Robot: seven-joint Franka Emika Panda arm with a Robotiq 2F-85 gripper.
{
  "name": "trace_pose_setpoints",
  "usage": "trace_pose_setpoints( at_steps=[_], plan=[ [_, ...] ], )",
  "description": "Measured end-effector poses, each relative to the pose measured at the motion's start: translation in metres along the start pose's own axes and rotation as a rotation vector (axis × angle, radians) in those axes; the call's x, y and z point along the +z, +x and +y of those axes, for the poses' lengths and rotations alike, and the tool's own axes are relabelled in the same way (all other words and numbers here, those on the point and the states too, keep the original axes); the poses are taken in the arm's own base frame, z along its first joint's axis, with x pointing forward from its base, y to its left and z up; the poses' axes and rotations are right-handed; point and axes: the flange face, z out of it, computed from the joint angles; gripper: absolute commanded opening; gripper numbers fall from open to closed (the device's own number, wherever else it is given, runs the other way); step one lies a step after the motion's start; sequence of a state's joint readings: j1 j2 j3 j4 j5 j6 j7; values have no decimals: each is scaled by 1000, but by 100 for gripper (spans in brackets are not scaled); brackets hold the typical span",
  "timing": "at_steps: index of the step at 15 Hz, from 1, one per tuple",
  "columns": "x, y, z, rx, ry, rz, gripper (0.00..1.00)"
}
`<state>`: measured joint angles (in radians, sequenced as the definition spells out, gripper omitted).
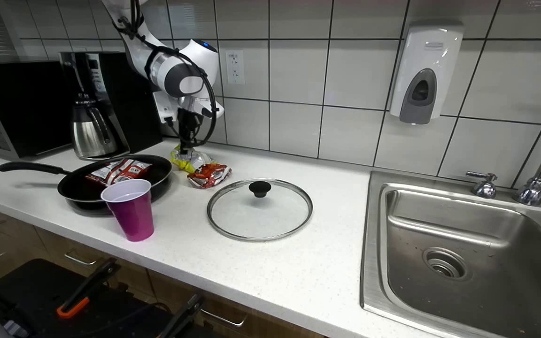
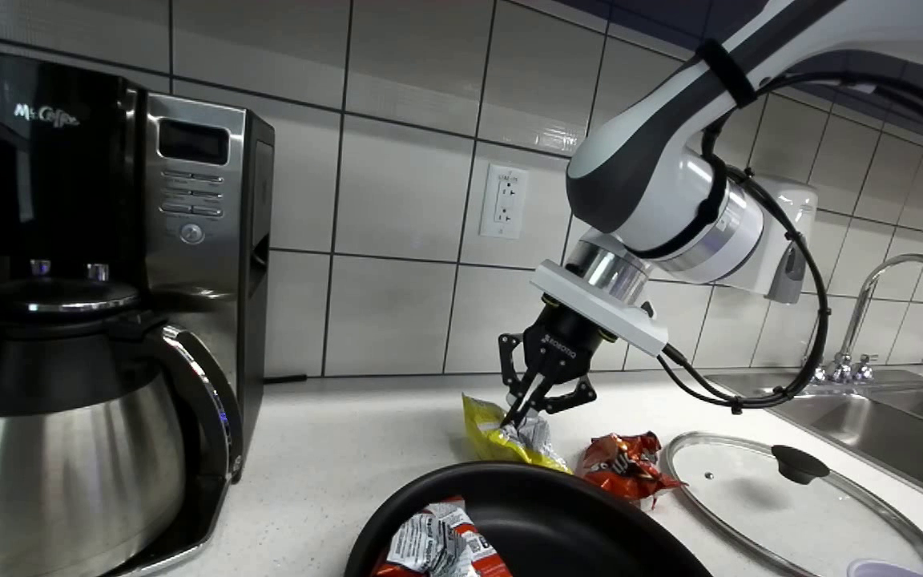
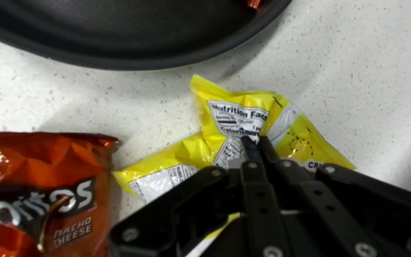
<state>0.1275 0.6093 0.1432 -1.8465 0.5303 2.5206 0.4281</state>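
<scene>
- The gripper (image 3: 259, 141) has its fingers drawn together, pinching crumpled film near the middle of the yellow snack bag (image 3: 219, 139). That bag lies on the counter (image 1: 298, 277), just beside the frying pan (image 3: 130, 39), off its wall side and away from its handle (image 1: 31, 166).
- The pinch seems to catch a fold of film more than the bag's bulk; slick wrapping could slide out, or the bag could swing beneath the tips.
- Pressing lower or harder could crush the contents or split the bag.
- The pan's raised rim is a near obstacle: a sagging bag carried low over it could snag, pull free or shove the pan.
- On the lid side of the pan, an orange Doritos bag (image 3: 48, 178) lies touching the yellow one or nearly so; sideways drift could drag it along.
- The cable loop (image 2: 824, 312) hangs on that same side of the pan and might brush things there.
- Inside the pan, a red-and-white bag (image 1: 122, 171) takes up some room.
- Farther out from the pan lies the glass lid (image 1: 261, 213), knob up.
- A purple cup (image 1: 132, 213) stands upright before the pan; a pushed pan could topple it.
- Behind the pan, the coffee maker (image 2: 197, 200) and steel carafe (image 2: 85, 473) limit space.
</scene>
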Motion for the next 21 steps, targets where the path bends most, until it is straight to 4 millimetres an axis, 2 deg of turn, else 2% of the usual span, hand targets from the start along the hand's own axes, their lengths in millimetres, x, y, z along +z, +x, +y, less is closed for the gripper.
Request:
trace_pose_setpoints(
  at_steps=[6,10,21],
  plan=[
    [0,-1,-1,-2,1,-2,0],
    [-4,-7,-10,-18,11,-1,0],
    [-42,-33,-44,-110,59,17,0]
  ],
)
